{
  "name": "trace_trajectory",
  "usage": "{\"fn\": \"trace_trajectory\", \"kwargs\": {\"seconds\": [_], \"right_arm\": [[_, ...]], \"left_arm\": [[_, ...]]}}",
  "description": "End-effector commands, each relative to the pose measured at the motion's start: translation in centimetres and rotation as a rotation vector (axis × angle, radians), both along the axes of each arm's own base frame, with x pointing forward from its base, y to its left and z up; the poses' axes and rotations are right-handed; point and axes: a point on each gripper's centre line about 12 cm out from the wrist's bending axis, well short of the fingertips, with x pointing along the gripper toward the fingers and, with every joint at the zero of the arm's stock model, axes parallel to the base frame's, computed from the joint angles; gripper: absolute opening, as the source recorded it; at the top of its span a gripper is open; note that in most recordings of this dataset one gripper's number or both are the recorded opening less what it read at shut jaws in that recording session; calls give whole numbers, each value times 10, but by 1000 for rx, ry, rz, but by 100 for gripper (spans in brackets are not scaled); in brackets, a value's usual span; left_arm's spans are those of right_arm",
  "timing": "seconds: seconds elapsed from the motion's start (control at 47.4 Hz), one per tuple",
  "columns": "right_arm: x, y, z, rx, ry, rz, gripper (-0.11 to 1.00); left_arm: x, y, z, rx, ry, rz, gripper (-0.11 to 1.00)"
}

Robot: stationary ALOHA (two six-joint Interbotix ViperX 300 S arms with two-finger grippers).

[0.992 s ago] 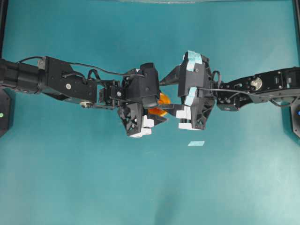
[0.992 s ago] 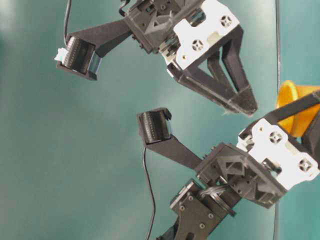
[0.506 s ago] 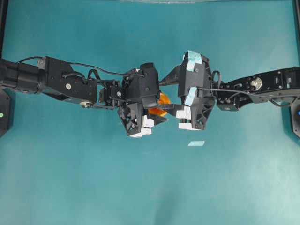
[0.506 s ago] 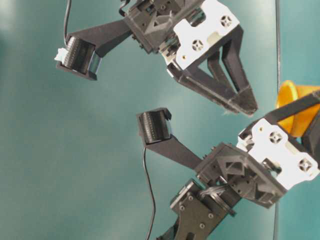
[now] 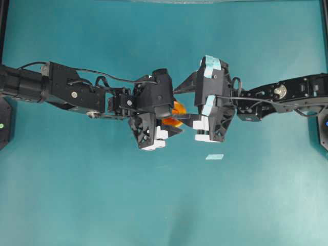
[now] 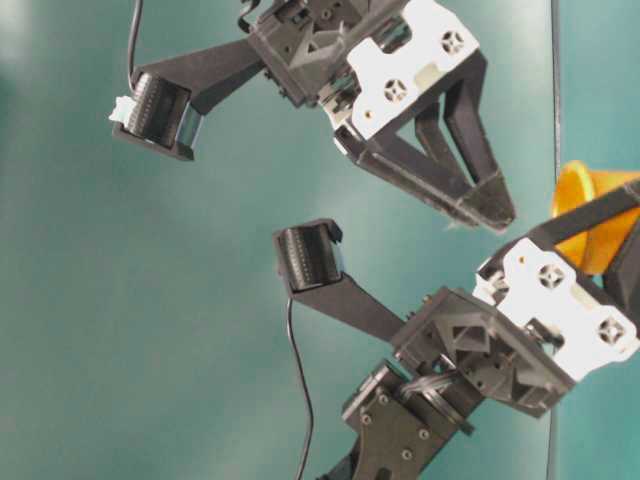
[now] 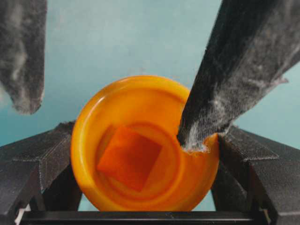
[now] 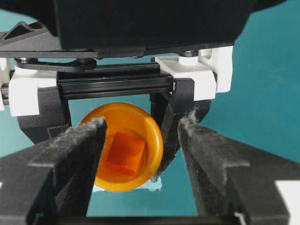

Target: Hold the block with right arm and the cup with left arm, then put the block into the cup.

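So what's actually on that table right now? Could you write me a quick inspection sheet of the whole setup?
Surface: teal table, plain and smooth.
Job's things: the orange block lies inside the cup, on its bottom; the cup is clamped between the left gripper fingers, above the table.
Clutter: one pale tape piece lies on the table; another shows under the cup in the right wrist view.
Grippers: left gripper shut on the cup; right gripper, blue-taped, open and empty, one finger at the cup's rim.
Cables: a black cable runs along the left arm.
Surroundings: dark frame at the edges.
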Motion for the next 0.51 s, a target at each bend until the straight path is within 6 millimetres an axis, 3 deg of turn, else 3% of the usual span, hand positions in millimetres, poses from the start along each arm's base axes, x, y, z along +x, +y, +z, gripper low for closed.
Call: {"fn": "trace_trajectory", "kwargs": {"seconds": [0.0,0.485], "right_arm": [[4,-1,14,-3,-38,-1,63],[4,-1,14,-3,-38,-1,63]], "left_arm": [[3,-1,16,1,-49,-2,69],[3,-1,17,1,-63,-4,69]]}}
